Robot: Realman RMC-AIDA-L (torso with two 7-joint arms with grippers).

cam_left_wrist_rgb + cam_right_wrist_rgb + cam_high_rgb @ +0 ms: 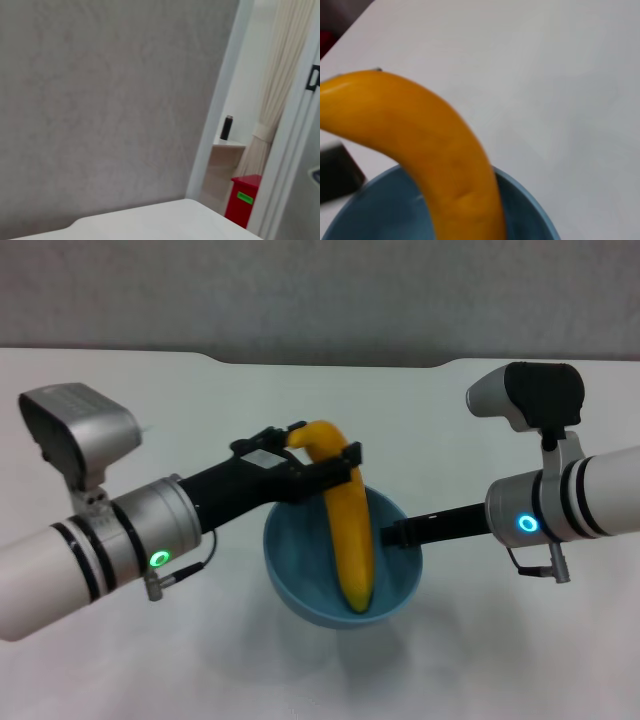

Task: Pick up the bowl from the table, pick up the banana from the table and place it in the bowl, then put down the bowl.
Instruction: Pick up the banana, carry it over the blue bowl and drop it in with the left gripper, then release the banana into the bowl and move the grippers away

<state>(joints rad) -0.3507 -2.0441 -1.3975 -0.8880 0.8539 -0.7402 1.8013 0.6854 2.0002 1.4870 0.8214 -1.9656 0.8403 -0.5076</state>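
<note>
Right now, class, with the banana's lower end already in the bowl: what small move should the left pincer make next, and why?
Probably open the left pincer and let go. The banana already rests with its lower end inside the bowl, which the right pincer holds by the rim, so nothing more needs lowering.

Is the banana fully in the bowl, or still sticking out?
Sticking out. The banana's lower end rests inside the bowl; its upper end rises past the far rim, where the left pincer is.
</note>
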